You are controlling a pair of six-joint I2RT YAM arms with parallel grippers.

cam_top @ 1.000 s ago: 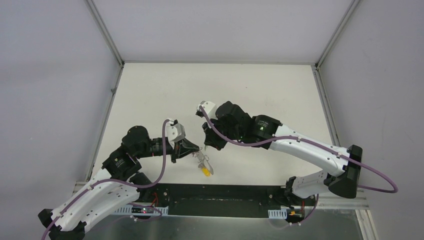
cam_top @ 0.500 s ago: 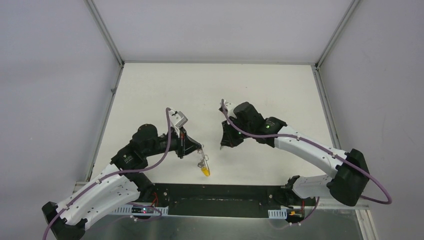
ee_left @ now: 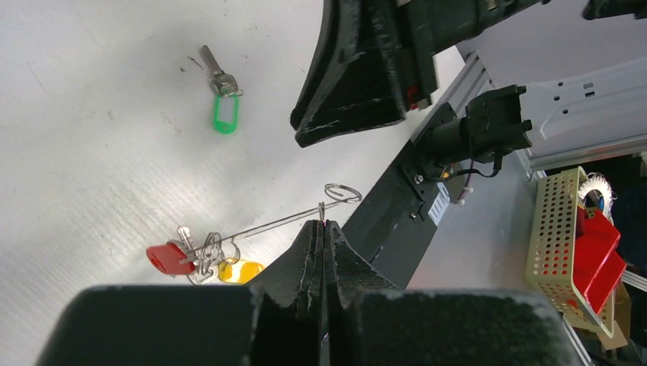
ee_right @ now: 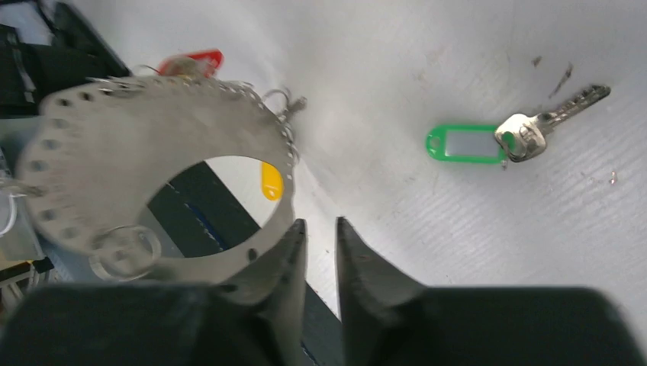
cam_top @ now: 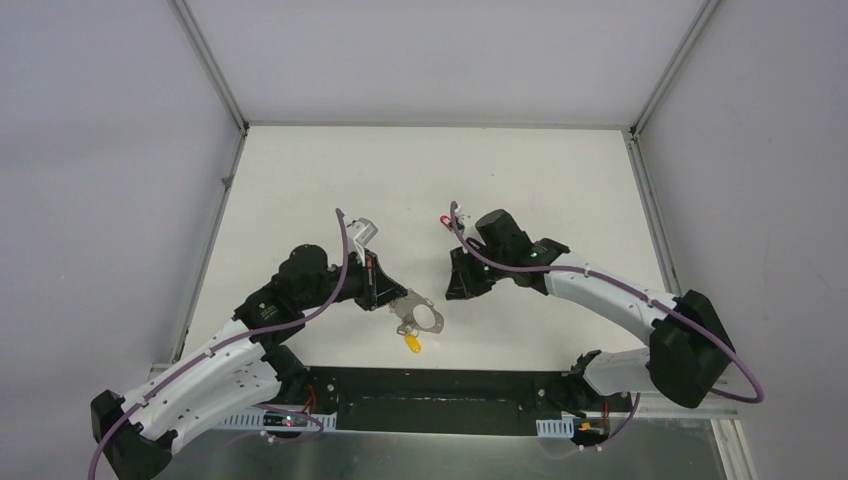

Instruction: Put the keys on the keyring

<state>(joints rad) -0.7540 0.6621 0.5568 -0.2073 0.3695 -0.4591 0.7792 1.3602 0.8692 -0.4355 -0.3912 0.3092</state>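
Left gripper (ee_left: 324, 229): fingers pressed together, pinching the wire of the keyring (ee_right: 175, 126). The ring is held up off the table (cam_top: 400, 180), close to the near edge, between the two arms. From the left wrist it shows edge-on. A red-tagged key (ee_left: 168, 258) and a yellow-tagged key (ee_left: 240, 268) hang bunched on it, away from the pinch.

Right gripper (ee_right: 317, 225): fingers a narrow slit apart, nothing between them. The ring hangs just to their left. Touching or not, cannot tell.

Loose: one green-tagged key (ee_right: 519, 136), flat on the table, not on the ring. It lies on the far side of the right fingers, away from the ring. The overhead view hides it under the right arm. Its long axis runs tag to blade, roughly along the line in which the right jaws close, with the tag end nearer the fingers.

Judgement: the right arm is nearer and free, while the left is busy with the ring. The pickup likely needs a reach farther out and a wrist turn, so the fingers close across the key's narrow width.
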